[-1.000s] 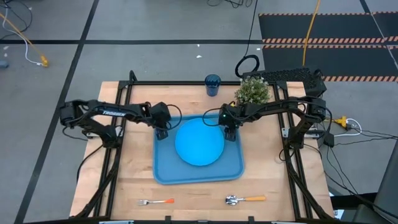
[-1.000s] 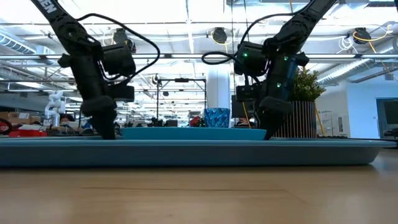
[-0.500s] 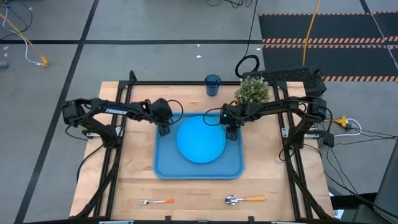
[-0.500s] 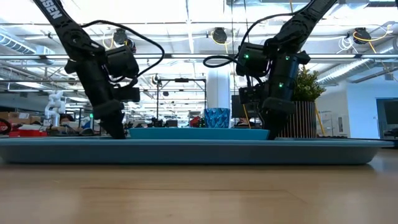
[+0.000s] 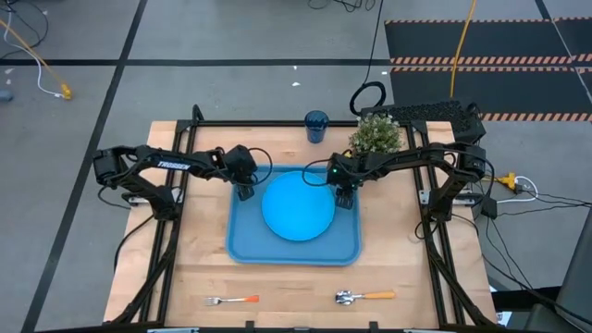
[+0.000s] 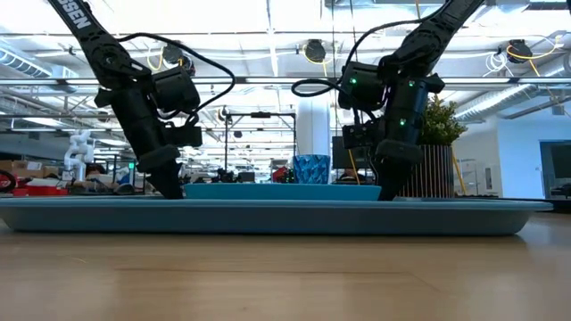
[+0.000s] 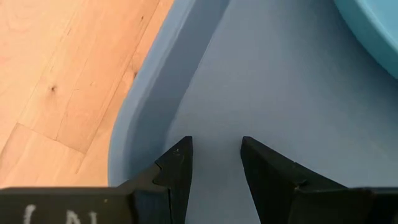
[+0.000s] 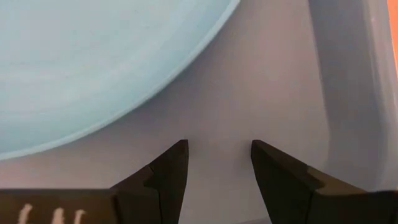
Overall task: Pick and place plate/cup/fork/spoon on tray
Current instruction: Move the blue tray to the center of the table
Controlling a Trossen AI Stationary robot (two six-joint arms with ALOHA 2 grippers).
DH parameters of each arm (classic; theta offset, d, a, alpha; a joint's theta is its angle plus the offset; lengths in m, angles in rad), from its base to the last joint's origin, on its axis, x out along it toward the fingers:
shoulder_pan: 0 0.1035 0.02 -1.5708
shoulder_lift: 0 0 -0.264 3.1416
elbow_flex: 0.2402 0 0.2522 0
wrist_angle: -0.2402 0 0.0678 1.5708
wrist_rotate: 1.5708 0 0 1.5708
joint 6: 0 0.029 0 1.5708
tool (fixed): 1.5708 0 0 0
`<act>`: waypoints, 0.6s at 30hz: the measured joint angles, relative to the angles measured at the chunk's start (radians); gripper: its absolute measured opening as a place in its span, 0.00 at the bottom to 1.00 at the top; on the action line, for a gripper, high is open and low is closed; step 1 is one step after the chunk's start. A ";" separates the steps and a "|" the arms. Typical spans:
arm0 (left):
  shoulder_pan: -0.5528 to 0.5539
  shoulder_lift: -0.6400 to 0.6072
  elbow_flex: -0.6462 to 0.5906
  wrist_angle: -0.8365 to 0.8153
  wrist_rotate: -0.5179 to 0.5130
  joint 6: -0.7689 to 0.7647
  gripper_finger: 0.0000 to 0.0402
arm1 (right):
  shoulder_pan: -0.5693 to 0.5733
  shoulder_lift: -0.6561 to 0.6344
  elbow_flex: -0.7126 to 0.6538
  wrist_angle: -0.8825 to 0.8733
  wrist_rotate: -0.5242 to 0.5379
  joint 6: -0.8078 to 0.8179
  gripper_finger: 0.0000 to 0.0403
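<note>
The sky-blue plate [image 5: 298, 208] lies flat in the light-blue tray [image 5: 277, 257] at mid-table. My left gripper [image 5: 245, 194] stands open, pointing steeply down over the tray floor [image 7: 261, 93], in the far left corner beside the plate's left edge. My right gripper [image 5: 344, 201] is open too, over the tray floor [image 8: 261, 106] just right of the plate's rim [image 8: 186, 68]. The dark-blue cup [image 5: 316, 125] stands upright at the table's far edge. The fork [image 5: 231, 300] and spoon [image 5: 365, 296] lie flat near the front edge. My left gripper has its fingertips [image 7: 180, 152] low inside the tray, and the tray's rim hides them in the low view; I cannot tell whether they touch the floor. My right gripper has its fingertips [image 8: 177, 155] equally low over the floor beside the plate; touching or not, I cannot tell.
A potted green plant [image 5: 376, 135] stands at the far right, close behind my right arm. Black frame rails [image 5: 176, 231] run along the table's left and right sides. Bare wood [image 5: 296, 296] lies between the tray and the cutlery.
My left gripper has gone a little toward the table's right, closer to the plate. The tray, with the plate in it, has slid slightly toward the far edge. Both grippers have stayed open.
</note>
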 joint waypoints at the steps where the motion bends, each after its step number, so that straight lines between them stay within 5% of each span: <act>1: -0.005 0.000 0.000 -0.002 -0.001 -0.002 0.36 | -0.003 0.000 0.000 0.000 0.003 -0.005 0.42; 18: -0.042 0.000 0.000 -0.010 -0.008 -0.021 0.36 | -0.032 0.000 -0.001 0.012 0.015 -0.010 0.42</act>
